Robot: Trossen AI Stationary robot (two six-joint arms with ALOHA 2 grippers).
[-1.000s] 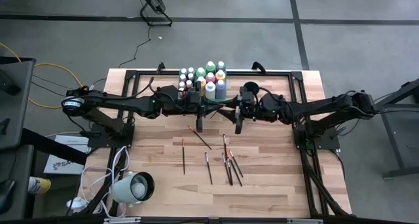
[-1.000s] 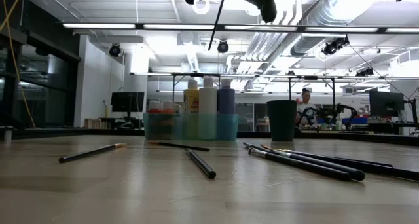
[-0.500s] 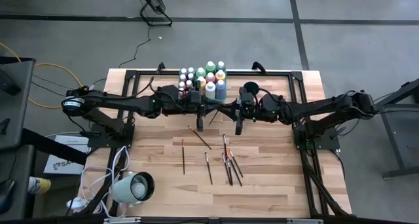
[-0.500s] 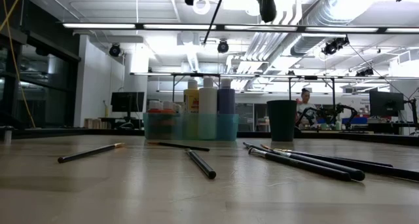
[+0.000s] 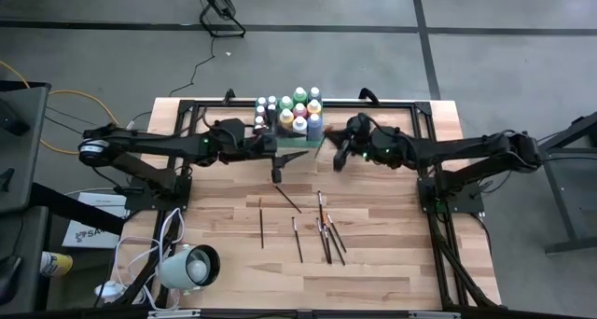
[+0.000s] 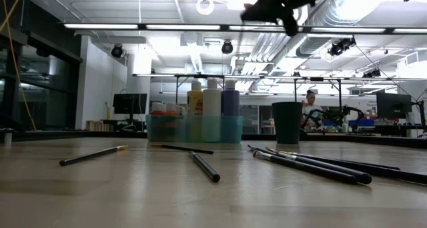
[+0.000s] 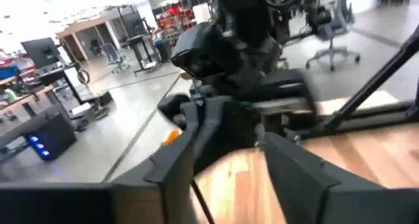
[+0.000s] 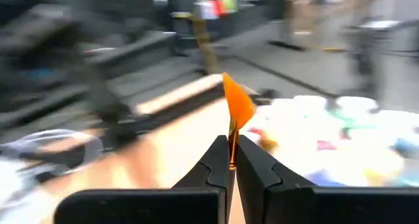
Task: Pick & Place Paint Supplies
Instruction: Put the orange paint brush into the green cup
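Note:
High above the table's middle, my right gripper [image 8: 232, 142] is shut on a thin paintbrush with an orange bristle tip [image 8: 237, 106]; from above it [image 5: 332, 156] is by the tray's near right corner. My left gripper [image 7: 226, 158] faces it, open, with a thin dark shaft [image 7: 200, 201] in the gap near one finger; from above it [image 5: 291, 154] is at the tray's near edge. Several paintbrushes [image 5: 322, 230] lie flat on the wood. Paint bottles [image 5: 291, 114] stand in the green tray [image 6: 193, 129]. My right gripper pinches the paintbrush between its two fingers just behind the orange bristles [image 8: 232, 152]. The bristle tip sticks out beyond the fingertips. The fingers hide only part of the handle. The brush is lifted clear of the table.
A dark round cup [image 6: 287, 121] stands right of the tray, partly under my right arm in the high view. A white round object [image 5: 191, 266] sits at the near left corner. Loose brushes [image 6: 203, 167] cross the near middle. A person [image 6: 311, 101] is in the room behind.
My right gripper has swung toward the far edge and the tray, tipping as it went. My left gripper has drawn back a little toward the table's left and rolled. The brush that hung slanting below the grippers in the low view no longer shows there.

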